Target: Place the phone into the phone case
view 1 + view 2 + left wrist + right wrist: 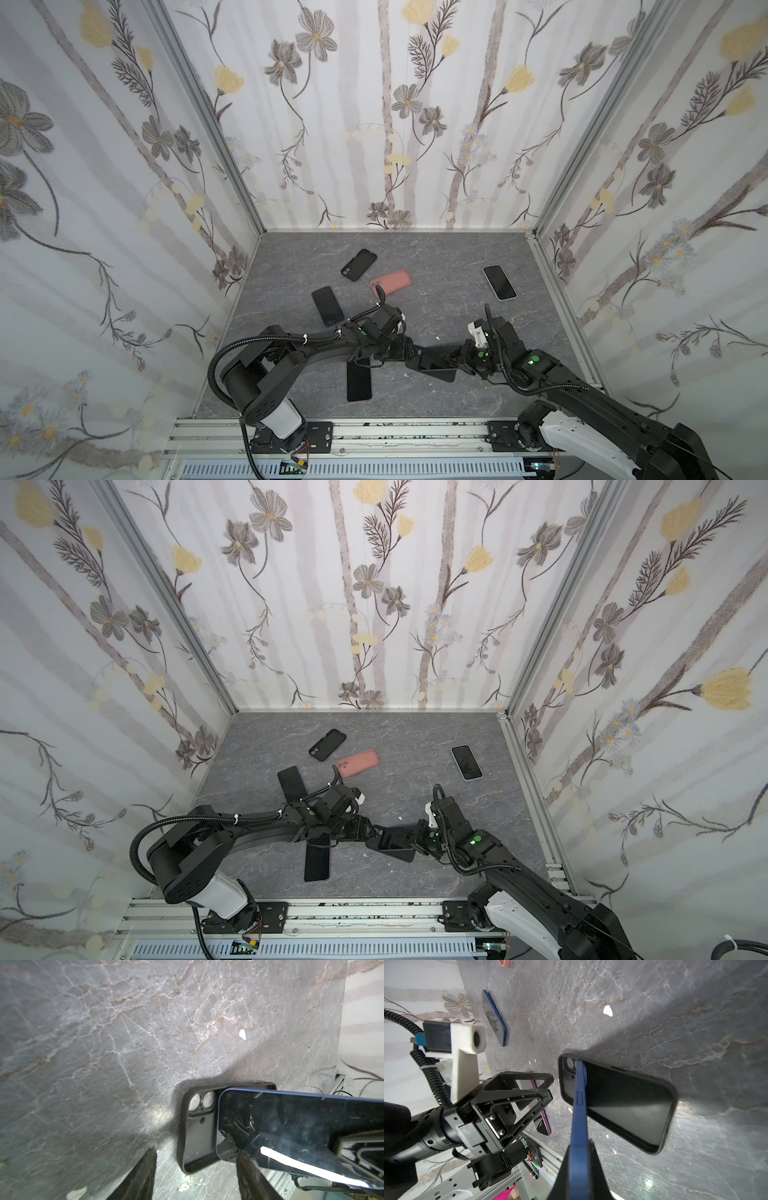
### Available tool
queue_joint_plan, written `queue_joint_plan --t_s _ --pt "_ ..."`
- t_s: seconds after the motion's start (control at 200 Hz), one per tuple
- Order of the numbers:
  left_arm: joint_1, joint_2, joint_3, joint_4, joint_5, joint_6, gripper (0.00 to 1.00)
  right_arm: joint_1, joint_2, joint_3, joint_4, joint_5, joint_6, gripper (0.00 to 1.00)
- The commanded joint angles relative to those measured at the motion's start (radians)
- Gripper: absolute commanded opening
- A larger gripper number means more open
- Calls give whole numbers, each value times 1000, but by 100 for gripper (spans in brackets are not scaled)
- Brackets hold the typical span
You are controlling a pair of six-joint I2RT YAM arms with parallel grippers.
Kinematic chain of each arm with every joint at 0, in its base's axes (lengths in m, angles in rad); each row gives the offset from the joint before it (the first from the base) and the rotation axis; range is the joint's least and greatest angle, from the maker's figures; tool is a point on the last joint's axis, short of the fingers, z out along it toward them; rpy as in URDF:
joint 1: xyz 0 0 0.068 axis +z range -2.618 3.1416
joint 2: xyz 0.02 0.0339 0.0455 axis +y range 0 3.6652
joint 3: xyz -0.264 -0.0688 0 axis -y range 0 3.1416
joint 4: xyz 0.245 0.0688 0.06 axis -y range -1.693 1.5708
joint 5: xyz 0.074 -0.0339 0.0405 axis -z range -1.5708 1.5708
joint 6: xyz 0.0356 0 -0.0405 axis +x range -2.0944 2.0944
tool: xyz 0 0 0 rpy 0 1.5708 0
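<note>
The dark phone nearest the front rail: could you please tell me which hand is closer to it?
Left. The left hand sits beside the far end of the dark phone, its arm crossing over it; the right hand, shut on the blue phone, is farther right.

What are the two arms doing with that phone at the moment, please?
The right gripper is shut on a blue phone, holding it tilted with its far end resting in the open black case that lies on the table; the phone is not yet seated. The left gripper stands open at the case's camera end, gripping nothing. A pink case and a white-edged phone lie farther back.
</note>
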Motion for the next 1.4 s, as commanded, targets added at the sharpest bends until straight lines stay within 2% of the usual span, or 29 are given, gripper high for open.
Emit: queue_joint_plan --t_s 0.0,0.36,0.515,0.854,1.079,1.399 --pt "0 -1 -8 36 4 -19 61 -40 53 2 74 -41 -85 0" --pt "1 -40 -58 82 -74 -89 61 -84 387 212 116 -226 -333 0" --pt "2 -44 -61 104 -117 -118 61 -85 436 278 46 -223 -410 0" --pt "4 10 -20 146 -142 -156 61 -85 441 245 25 -263 -438 0" --pt "4 93 31 166 -113 -172 62 -85 451 191 129 -301 -402 0" --pt "6 66 23 154 -128 -186 65 -88 474 147 203 -317 -378 0"
